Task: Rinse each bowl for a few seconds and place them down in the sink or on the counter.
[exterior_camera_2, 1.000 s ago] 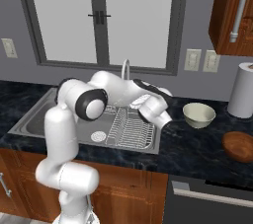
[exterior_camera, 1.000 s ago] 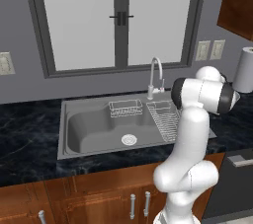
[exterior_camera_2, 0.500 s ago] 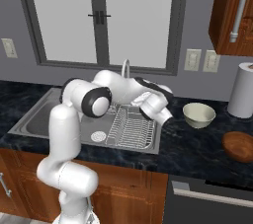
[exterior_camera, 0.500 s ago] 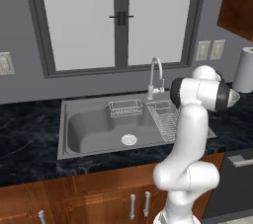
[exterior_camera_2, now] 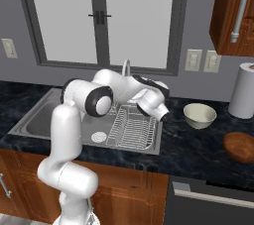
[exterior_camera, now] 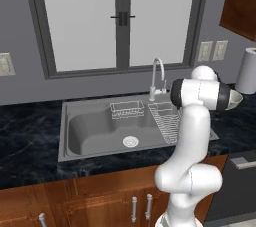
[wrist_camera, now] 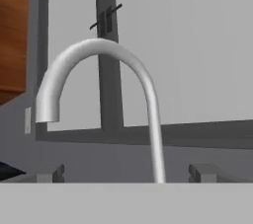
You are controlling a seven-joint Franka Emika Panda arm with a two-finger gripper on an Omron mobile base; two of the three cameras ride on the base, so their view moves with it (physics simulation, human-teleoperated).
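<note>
Two bowls sit on the counter (exterior_camera_2: 198, 142) to the right of the sink (exterior_camera_2: 34, 122), and you have neither of them in hand. Nearest you, the wooden bowl (exterior_camera_2: 240, 146) rests at the right end of the dark worktop, close to its front edge. A little further back and to its left stands the cream bowl (exterior_camera_2: 200, 115), upright, well apart from the wooden one and just beyond the sink's right rim. Your arm bends over the wire rack (exterior_camera_2: 131, 129) in the right half of the basin, with the gripper (exterior_camera_2: 163, 115) pointing towards the faucet above the back of the rack, touching neither. Its finger tips are not clear enough in any view to judge by eye, but the jaws are spread as wide as they go and carry nothing. From the hand, you look straight at the curved faucet (wrist_camera: 106, 87) with the window behind it. Behind the bowls, a paper-towel roll (exterior_camera_2: 243, 90) stands against the wall.
</note>
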